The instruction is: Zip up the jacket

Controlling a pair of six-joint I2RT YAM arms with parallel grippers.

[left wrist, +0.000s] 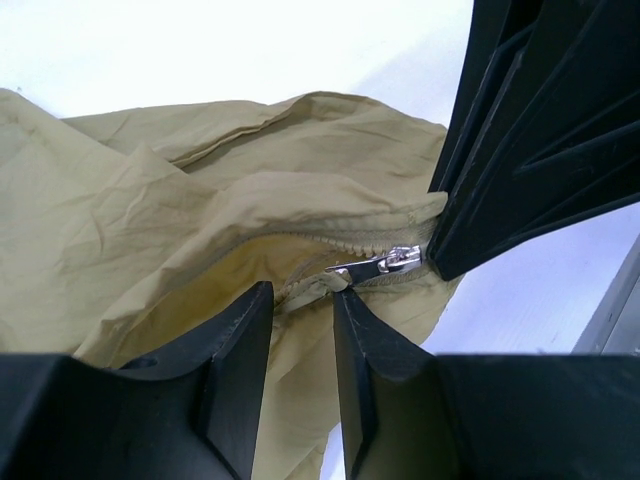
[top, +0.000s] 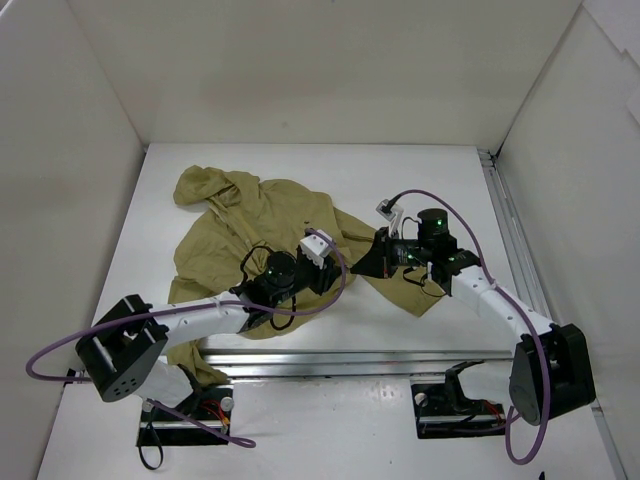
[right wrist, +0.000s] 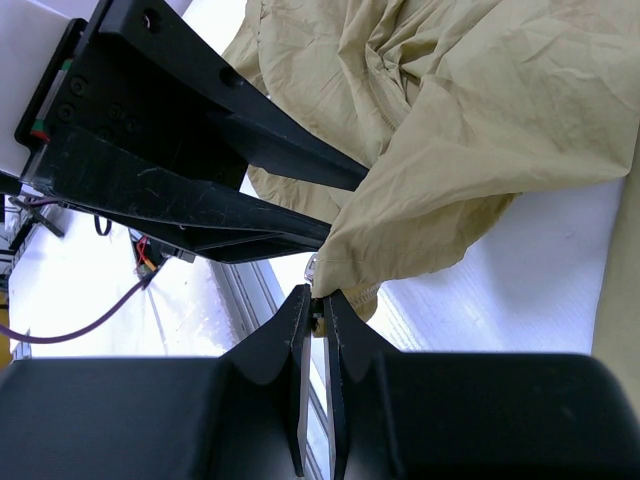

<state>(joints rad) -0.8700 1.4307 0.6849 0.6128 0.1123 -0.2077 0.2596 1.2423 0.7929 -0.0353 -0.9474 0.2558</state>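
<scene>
The olive-khaki jacket (top: 265, 225) lies crumpled on the white table, hood at the far left. In the left wrist view its zipper teeth run to a silver slider (left wrist: 388, 262) with its pull tab pointing at my left gripper (left wrist: 302, 300). That gripper's jaws stand apart over the jacket fabric (left wrist: 150, 220), and the right fingertip (left wrist: 350, 305) is just below the tab. My right gripper (right wrist: 318, 302) is shut on the jacket's edge (right wrist: 345, 280) at the zipper's end, right beside the slider. Both grippers meet near the jacket's lower right (top: 350, 262).
An aluminium rail (top: 370, 355) runs along the near edge of the table and another (top: 510, 230) along the right side. White walls enclose the table. Purple cables (top: 440, 205) loop off both arms. The left gripper's black fingers (right wrist: 200, 170) fill the upper left of the right wrist view.
</scene>
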